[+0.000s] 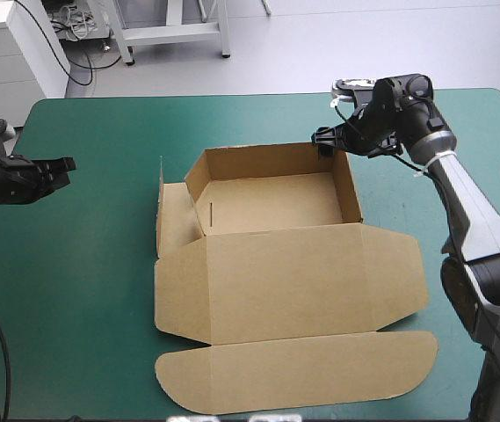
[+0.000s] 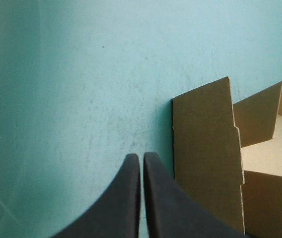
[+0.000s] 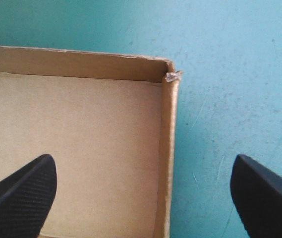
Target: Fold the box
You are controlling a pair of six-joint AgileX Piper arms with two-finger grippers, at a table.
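A: Where's the box (image 1: 271, 264)?
B: Middle of the bench (image 1: 100, 264), an open tray, lid flat toward the near edge
A: Grippers?
B: The left gripper (image 1: 61, 165) is together by the left edge; the right gripper (image 1: 324, 141) is apart over the box's far right corner

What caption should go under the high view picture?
Brown box, walls up and lid flat; right gripper at its far right corner.

Robotics lab (floor cables (image 1: 72, 25), white cabinet (image 1: 8, 53), metal frame (image 1: 170, 32) beyond table (image 1: 91, 229)).
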